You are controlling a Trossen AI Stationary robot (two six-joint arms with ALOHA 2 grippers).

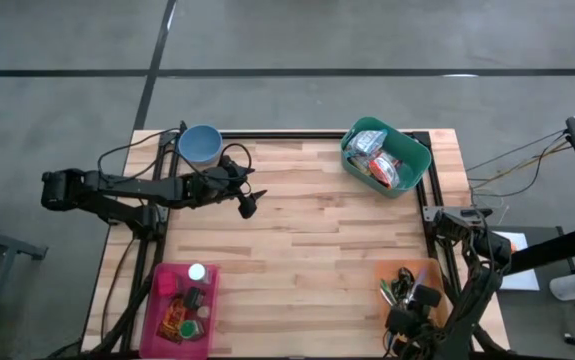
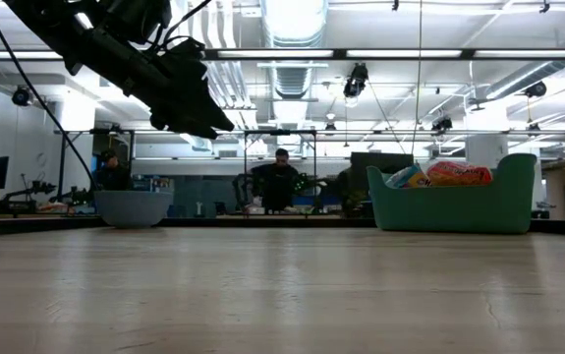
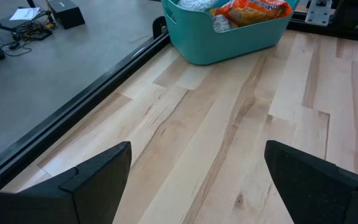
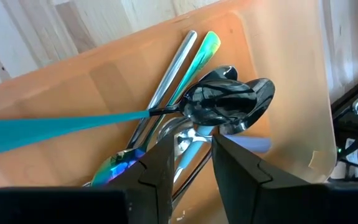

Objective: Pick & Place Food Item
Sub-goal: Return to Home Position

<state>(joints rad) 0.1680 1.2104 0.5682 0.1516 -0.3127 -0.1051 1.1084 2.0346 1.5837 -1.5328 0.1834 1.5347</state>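
pink bin at the near-left corner of the tabletop, small jars and packets in it, can't make out what exactly

left arm reaches in from the left edge, roughly level above the wood. left gripper hangs over the left-centre of the tabletop, clear of everything. its fingers are spread wide, nothing between them, bare planks under them

blue bowl sits at the far edge just behind that arm, upright, apart from the gripper

low view: two people in the room well behind the table, not near the arms

teal bin at far right of centre, turned a bit off square to the edge, holding food packets: an orange one on top, others silver/white

orange bin at the near-right corner with the cutlery piled in one end. a teal-handled spoon lies on top of the pile, its dark shiny bowl over the other spoon bowls, a silver handle and a green iridescent handle side by side pointing at the bin wall

right arm is folded at the right edge. right gripper sits directly over the orange bin, above the pile. its fingers are narrow, a small gap; looks like nothing is gripped, though the spoons right behind make it hard to be sure
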